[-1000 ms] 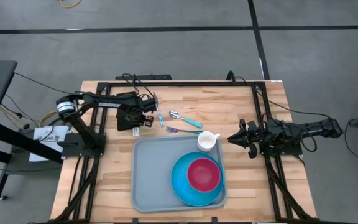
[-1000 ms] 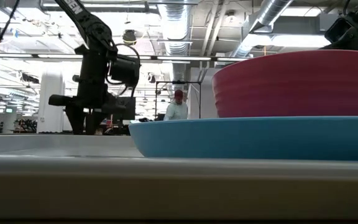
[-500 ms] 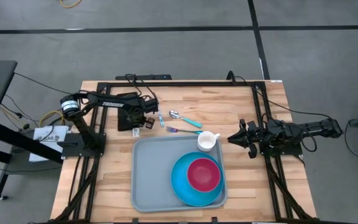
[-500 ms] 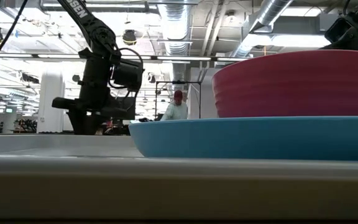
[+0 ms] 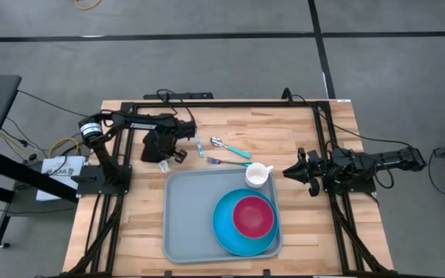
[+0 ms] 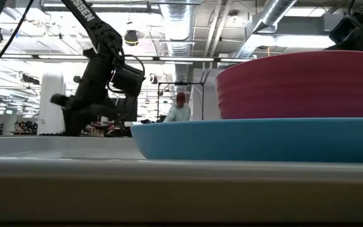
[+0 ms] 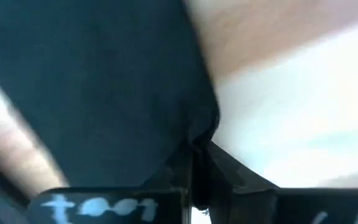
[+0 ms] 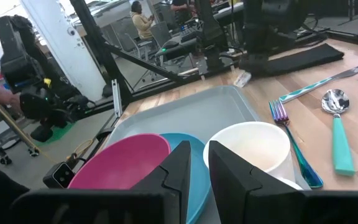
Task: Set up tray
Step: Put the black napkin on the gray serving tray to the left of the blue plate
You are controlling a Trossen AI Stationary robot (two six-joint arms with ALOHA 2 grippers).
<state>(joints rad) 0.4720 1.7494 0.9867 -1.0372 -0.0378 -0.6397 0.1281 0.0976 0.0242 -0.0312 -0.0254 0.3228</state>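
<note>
The grey-blue tray (image 5: 188, 208) lies on the wooden table, near the front. It carries a blue plate (image 5: 224, 230) with a pink bowl (image 5: 252, 216) in it and a white cup (image 5: 257, 175) at its far right corner. A black napkin (image 5: 151, 147) lies left of the cutlery, beyond the tray's far left corner. My left gripper (image 7: 194, 168) is shut on it. My right gripper (image 8: 197, 171) waits at the table's right edge, beside the cup, its fingers nearly together with nothing between them. My left gripper pinches the black napkin's edge (image 7: 199, 134) between its two shut fingers. The cloth spreads out beyond the fingertips. One layer or several, I cannot tell. In the low view the gripper is tipped over above the table's far left part.
A knife (image 5: 199, 145), a teal-handled spoon (image 5: 230, 147) and a fork (image 5: 226, 162) lie on the wood just beyond the tray's far edge. A small white tag (image 5: 164, 166) lies by the napkin. A black frame runs around the table's edges. People stand in the room behind.
My left gripper has shut on the black napkin and tipped over, staying at about the same height. It has drawn slightly toward the table's left edge, and the napkin has shifted with it.
</note>
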